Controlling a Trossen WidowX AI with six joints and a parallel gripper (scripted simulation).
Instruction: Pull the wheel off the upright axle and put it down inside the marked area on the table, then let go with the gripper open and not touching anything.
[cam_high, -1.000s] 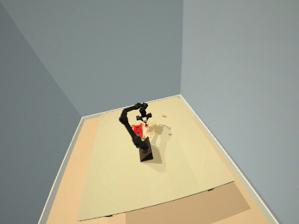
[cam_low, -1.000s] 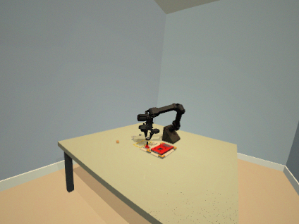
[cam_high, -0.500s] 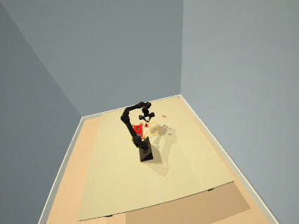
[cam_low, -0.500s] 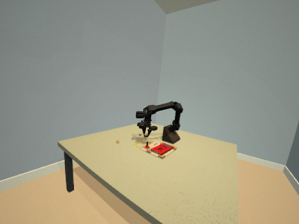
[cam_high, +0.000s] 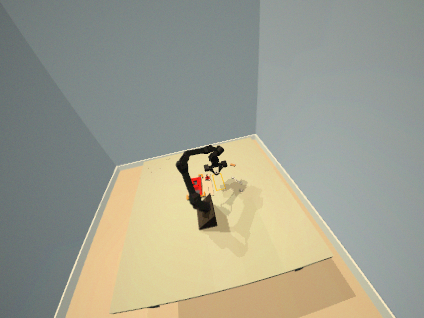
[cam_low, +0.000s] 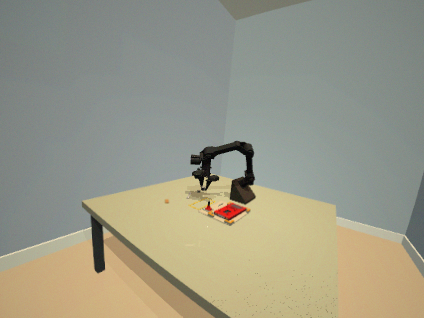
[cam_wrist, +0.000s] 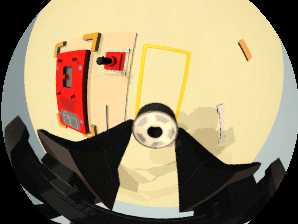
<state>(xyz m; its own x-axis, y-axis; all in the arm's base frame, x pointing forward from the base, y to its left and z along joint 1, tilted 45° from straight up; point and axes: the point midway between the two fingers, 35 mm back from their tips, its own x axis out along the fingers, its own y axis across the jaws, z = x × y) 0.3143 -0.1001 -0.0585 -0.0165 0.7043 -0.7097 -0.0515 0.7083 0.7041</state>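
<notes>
The wheel (cam_wrist: 144, 138), black tyre with a pale spoked hub, is held between the two fingertips in the wrist view. My gripper (cam_wrist: 154, 127) (cam_low: 203, 189) (cam_high: 216, 173) is shut on it, above the table. The upright axle (cam_wrist: 104, 61) (cam_low: 209, 203) is a bare black post on a red block (cam_wrist: 120, 63) at the board's side. The marked area is a yellow outline (cam_wrist: 186, 75) (cam_low: 195, 208) (cam_high: 223, 183); in the wrist view the wheel covers its near end. Its height above the table is hard to judge.
A red panel (cam_wrist: 73, 102) (cam_low: 230, 211) (cam_high: 198, 185) lies on the pale board (cam_wrist: 97, 102), with orange corner pieces around it. A small orange block (cam_wrist: 244, 50) (cam_low: 167, 201) (cam_high: 233, 165) and a thin white bar-shaped piece (cam_wrist: 221, 125) lie on the far side of the outline from the board.
</notes>
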